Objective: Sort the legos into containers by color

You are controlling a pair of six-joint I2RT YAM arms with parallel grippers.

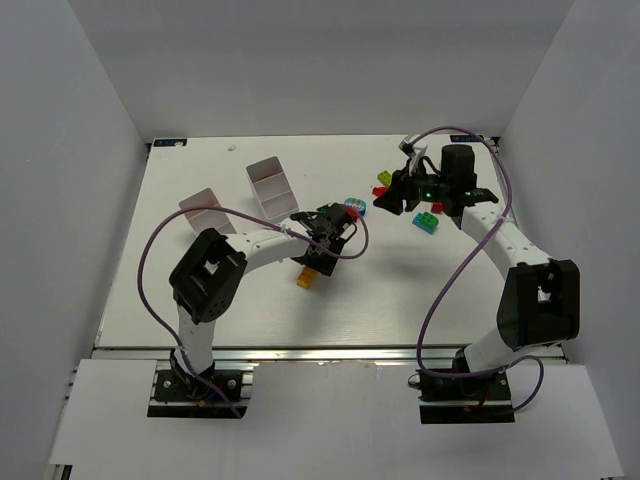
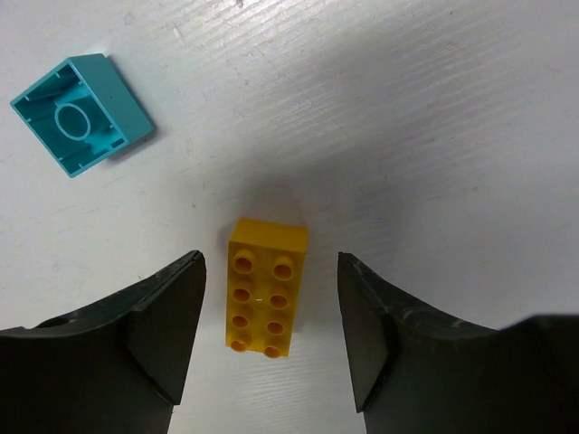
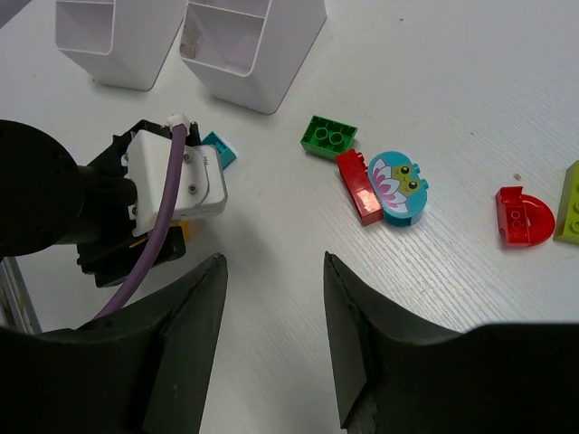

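A yellow eight-stud brick (image 2: pixel 265 289) lies on the table between the fingers of my open left gripper (image 2: pixel 270 303), touching neither. It also shows in the top view (image 1: pixel 305 279) under that gripper (image 1: pixel 312 262). A teal brick (image 2: pixel 81 110) lies upside down just beyond. My right gripper (image 3: pixel 271 280) is open and empty above bare table, seen in the top view (image 1: pixel 384 199) at mid right. Ahead of it lie a green brick (image 3: pixel 329 136), a red brick (image 3: pixel 358 185), the round multicoloured piece (image 3: pixel 398 185), a red curved piece (image 3: pixel 523 215) and a lime brick (image 3: pixel 568 201).
Two white bins (image 1: pixel 272 188) (image 1: pixel 207 210) stand at the back left; both show in the right wrist view (image 3: pixel 258 54) (image 3: pixel 95 41). More bricks (image 1: pixel 427 221) lie under the right arm. White walls enclose the table on three sides.
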